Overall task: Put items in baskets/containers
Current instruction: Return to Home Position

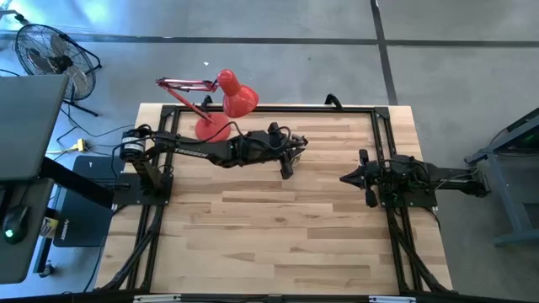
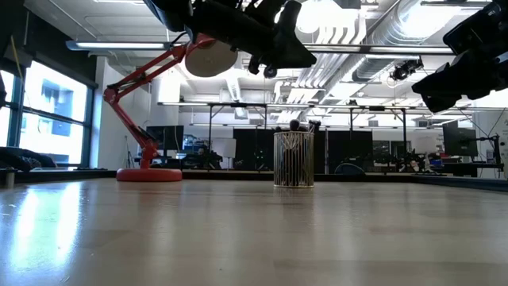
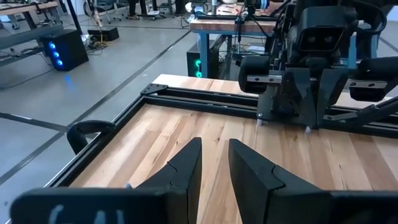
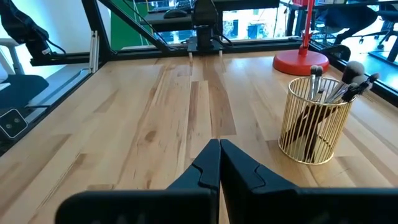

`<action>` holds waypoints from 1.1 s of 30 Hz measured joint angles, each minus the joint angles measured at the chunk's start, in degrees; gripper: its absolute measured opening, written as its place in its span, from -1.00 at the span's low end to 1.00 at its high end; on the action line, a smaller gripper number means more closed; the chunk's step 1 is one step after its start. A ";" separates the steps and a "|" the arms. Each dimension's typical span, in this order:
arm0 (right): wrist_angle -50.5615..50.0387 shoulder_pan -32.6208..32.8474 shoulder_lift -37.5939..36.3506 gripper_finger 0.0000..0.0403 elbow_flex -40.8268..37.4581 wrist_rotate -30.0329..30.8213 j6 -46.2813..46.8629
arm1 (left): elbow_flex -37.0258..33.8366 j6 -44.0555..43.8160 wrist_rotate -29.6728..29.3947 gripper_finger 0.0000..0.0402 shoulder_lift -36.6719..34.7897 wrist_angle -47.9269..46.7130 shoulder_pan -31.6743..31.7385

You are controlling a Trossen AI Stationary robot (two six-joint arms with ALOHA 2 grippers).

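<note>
A gold wire cup (image 4: 313,121) stands upright on the table near the far edge, to the right of the red lamp's base. Several brushes (image 4: 339,84) stand in it, bristle tips up and leaning on its rim. The low view shows the cup (image 2: 294,160) mid-table. My left gripper (image 3: 215,152) hangs in the air above the cup (image 1: 288,171), fingers a little apart and holding nothing. My right gripper (image 4: 219,152) is shut and empty. It hovers at the table's right side (image 1: 344,178), pointing left, with the cup ahead and toward the far edge.
A red desk lamp (image 1: 221,99) stands at the far edge, its round base (image 4: 301,62) well to the left of the cup. A black frame rail (image 3: 186,96) runs around the tabletop. Bare wood lies across the near half of the table (image 1: 278,236).
</note>
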 joint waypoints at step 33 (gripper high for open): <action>0.02 -0.01 0.00 -0.96 -0.02 -0.18 0.43 | -20.69 -0.14 9.44 -0.99 -26.32 -21.73 -6.94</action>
